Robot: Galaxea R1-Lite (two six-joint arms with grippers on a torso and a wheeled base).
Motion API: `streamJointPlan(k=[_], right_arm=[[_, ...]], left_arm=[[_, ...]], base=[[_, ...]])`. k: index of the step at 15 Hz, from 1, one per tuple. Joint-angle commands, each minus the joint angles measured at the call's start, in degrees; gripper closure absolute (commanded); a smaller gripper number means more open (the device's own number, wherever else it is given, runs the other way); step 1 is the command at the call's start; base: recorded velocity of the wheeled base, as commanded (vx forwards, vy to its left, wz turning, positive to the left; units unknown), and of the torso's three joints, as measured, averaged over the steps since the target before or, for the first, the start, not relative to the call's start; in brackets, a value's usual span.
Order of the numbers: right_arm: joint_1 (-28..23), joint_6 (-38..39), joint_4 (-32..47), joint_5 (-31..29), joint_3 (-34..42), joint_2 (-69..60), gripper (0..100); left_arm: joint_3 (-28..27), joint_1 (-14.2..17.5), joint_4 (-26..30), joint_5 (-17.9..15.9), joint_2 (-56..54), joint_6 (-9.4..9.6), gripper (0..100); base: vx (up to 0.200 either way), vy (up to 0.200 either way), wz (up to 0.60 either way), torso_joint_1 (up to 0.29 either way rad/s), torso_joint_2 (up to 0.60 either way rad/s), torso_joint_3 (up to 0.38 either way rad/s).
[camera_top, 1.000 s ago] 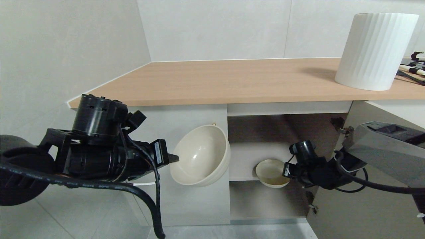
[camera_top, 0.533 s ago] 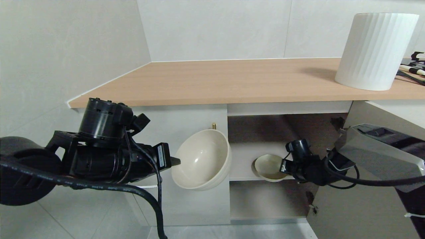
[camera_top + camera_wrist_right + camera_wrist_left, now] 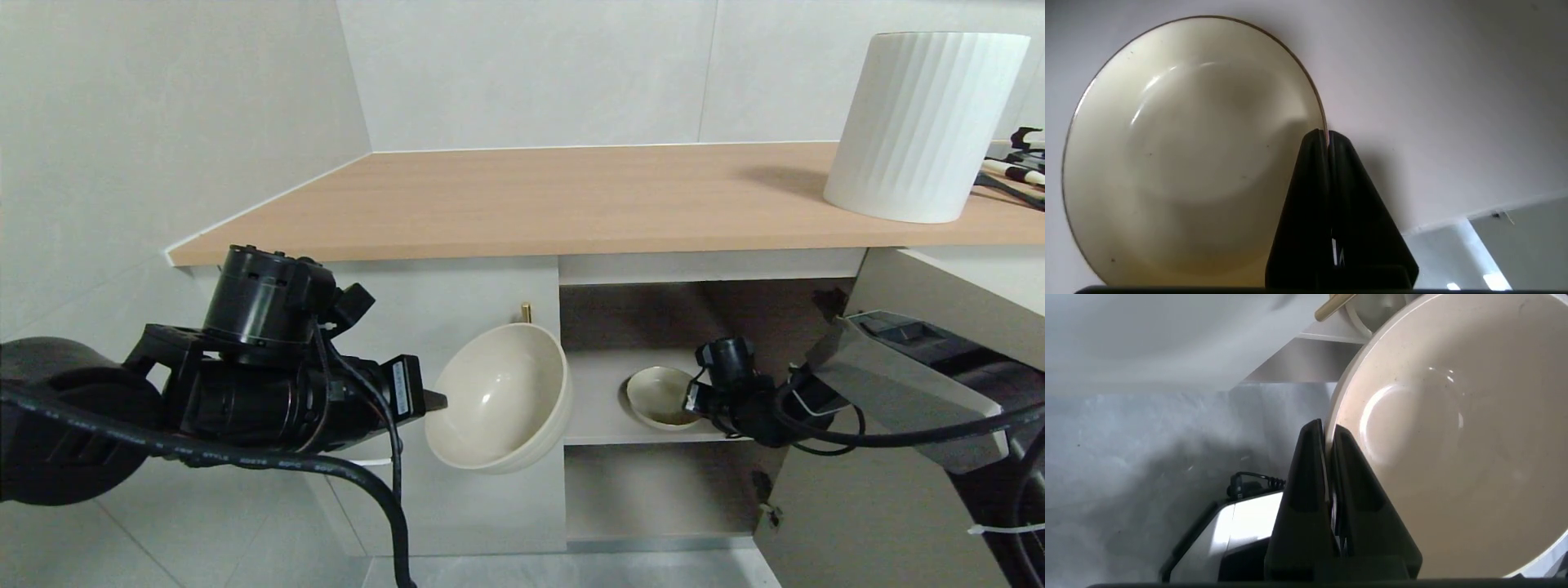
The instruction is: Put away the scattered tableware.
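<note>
Low in the middle of the head view, the left gripper (image 3: 437, 400) has its fingers pinched nearly together on the rim of a large cream bowl (image 3: 498, 400). The bowl is tipped on its side with its hollow facing out, in front of the closed pale cabinet front (image 3: 457, 506) and clear of any surface.

To the right of it, inside the open compartment, the right gripper (image 3: 694, 404) is clamped just as narrowly on the dark-edged rim of a small shallow cream dish (image 3: 660, 396). The dish sits low over the white cabinet shelf (image 3: 596, 392); I cannot tell whether it touches yet.

Above runs the light wooden countertop (image 3: 571, 196), with a white ribbed cylinder (image 3: 922, 122) at the upper right.

To my eye the step in hand is setting the small dish down on the shelf. The next move calls for letting it settle flat, parting the fingers and backing the arm straight out without dragging the rim. After that, the large bowl would need to swing right, past the edge of the cabinet front, and be levelled before it goes in.
</note>
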Motion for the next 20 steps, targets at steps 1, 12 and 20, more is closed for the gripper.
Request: streamJointPlan(k=[1,12,20], right_arm=[[0.02,0.07,0.03,0.01,-0.70,0.74,100],[0.37,1.21,0.29,0.10,3.34,-3.74,0],[12.50,0.16,8.91,10.47,21.45,-31.16,0]], left_arm=[[-0.02,0.01,-0.01,-0.03,0.18,-0.03,100],[-0.11,-0.08,-0.01,0.06,1.94,-0.03,100],[0.24,-5.79,4.38,6.91,10.20,4.19,100]], base=[[0.000,0.000,0.00,0.000,0.00,0.000],[0.000,0.000,0.00,0.000,0.00,0.000],[0.000,0.000,0.00,0.000,0.00,0.000]])
